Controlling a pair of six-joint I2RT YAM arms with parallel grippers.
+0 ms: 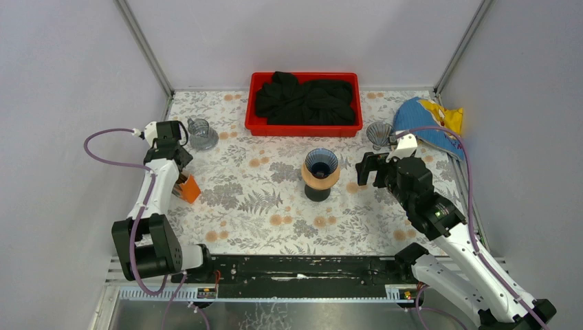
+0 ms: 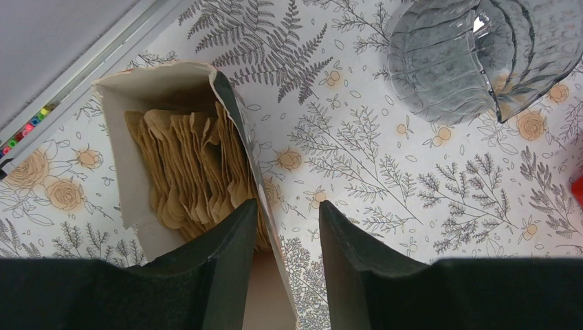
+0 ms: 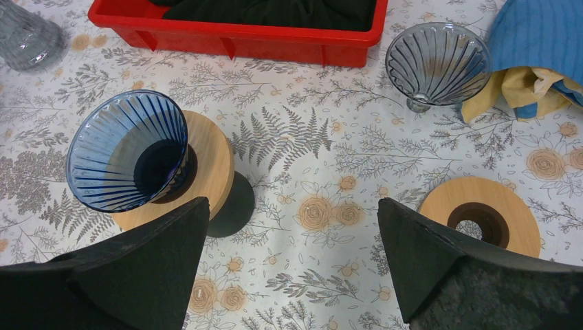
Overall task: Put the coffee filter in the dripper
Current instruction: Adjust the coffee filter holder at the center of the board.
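Coffee filters (image 2: 194,172) inside open box (image 2: 141,81)

The coffee filters (image 2: 189,172) are looking like matt brown paper, crinkled at the edges. The dripper (image 3: 124,148) is shining as glossy ribbed blue glass, sitting on a smooth wooden stand (image 3: 213,165).

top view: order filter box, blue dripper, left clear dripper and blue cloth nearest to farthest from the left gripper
1. filter box, at the left gripper, left side
2. clear dripper, behind it, rear left
3. blue dripper, centre
4. blue cloth, far right rear
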